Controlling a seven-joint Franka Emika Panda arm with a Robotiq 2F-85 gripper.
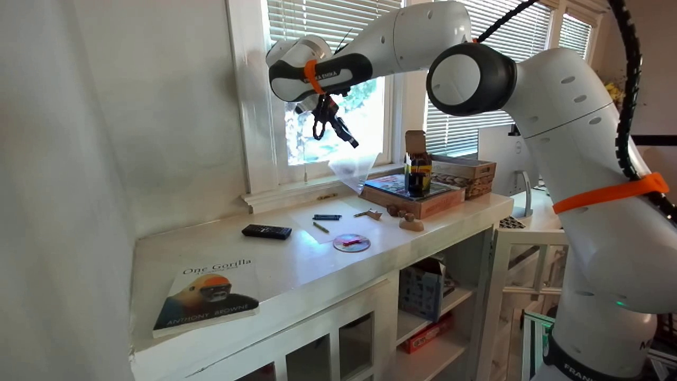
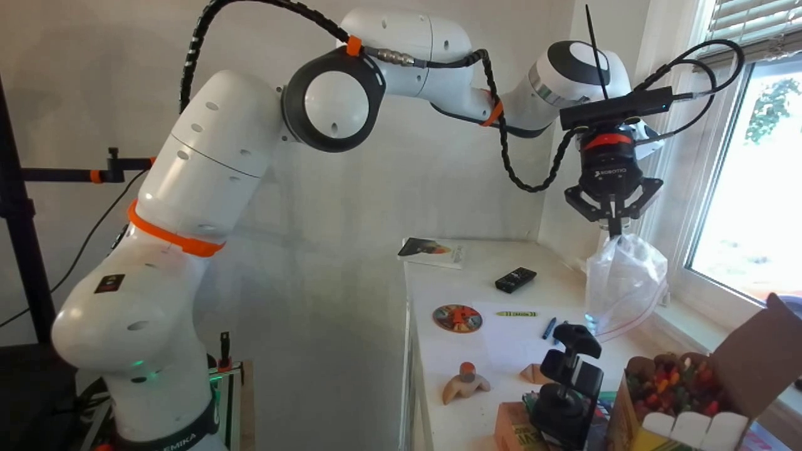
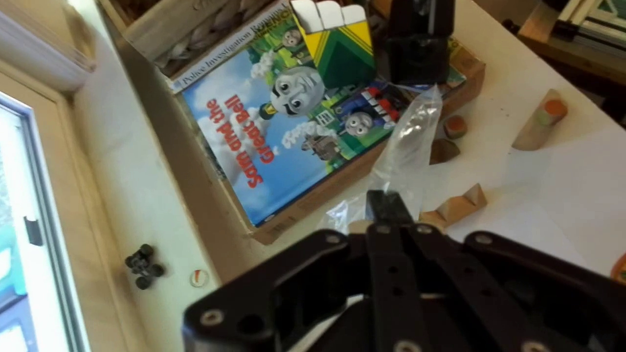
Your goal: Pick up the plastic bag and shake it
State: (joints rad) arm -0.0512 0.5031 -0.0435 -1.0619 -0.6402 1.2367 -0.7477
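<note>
A clear plastic bag hangs from the fingertips of my gripper in an exterior view, with its pinkish seam edge at the bottom. It also hangs below my gripper in an exterior view, where the bag looks pale and see-through against the window and sill. In the wrist view my gripper has its fingers closed together, with the bag spreading out around the tips. The bag is held in the air above the white cabinet top. Whether anything is inside it I cannot tell.
A box with a picture book and an open crayon box stand near the window. A black clamp-like stand is beside them. A remote, a gorilla book, a disc and wooden pieces lie around.
</note>
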